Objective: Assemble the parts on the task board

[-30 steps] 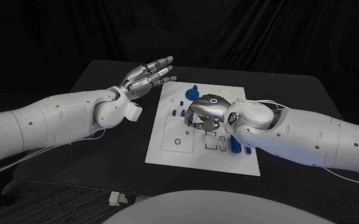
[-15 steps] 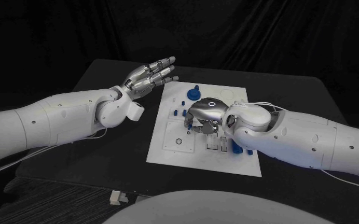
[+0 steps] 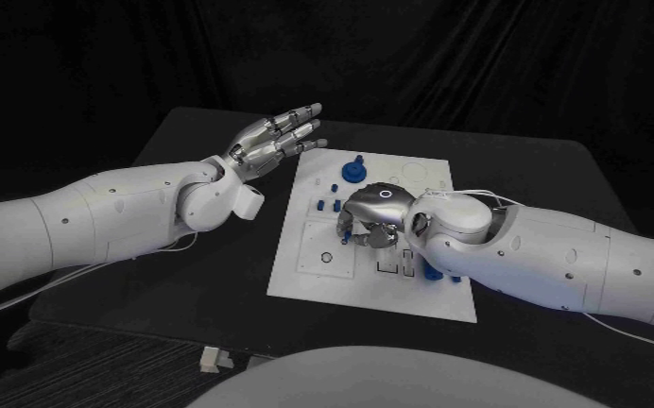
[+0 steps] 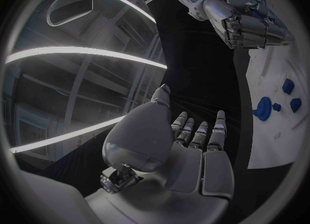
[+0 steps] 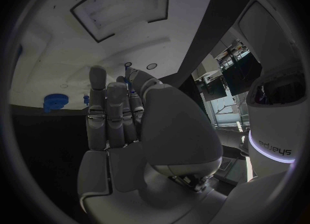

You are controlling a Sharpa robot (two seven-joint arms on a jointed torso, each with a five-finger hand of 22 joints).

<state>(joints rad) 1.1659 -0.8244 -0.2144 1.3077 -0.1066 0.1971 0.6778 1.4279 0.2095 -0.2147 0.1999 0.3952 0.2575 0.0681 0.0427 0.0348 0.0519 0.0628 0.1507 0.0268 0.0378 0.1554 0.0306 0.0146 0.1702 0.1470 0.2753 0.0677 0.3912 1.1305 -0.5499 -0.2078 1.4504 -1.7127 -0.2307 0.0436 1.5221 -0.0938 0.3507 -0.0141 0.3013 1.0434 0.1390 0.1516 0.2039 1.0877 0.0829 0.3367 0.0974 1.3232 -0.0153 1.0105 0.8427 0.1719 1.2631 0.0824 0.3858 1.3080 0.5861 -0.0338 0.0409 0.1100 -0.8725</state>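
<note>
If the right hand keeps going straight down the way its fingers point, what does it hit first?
Most likely the white task board itself. In the head view the right hand hangs over the board's middle with fingers pointing down at it. Whether a small blue part lies directly beneath is hidden by the hand, and the gap is unclear.

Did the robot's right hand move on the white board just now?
Yes, slightly. The right hand has slid a little toward the robot along the task board, away from the blue gear-like part at the far end.
</note>
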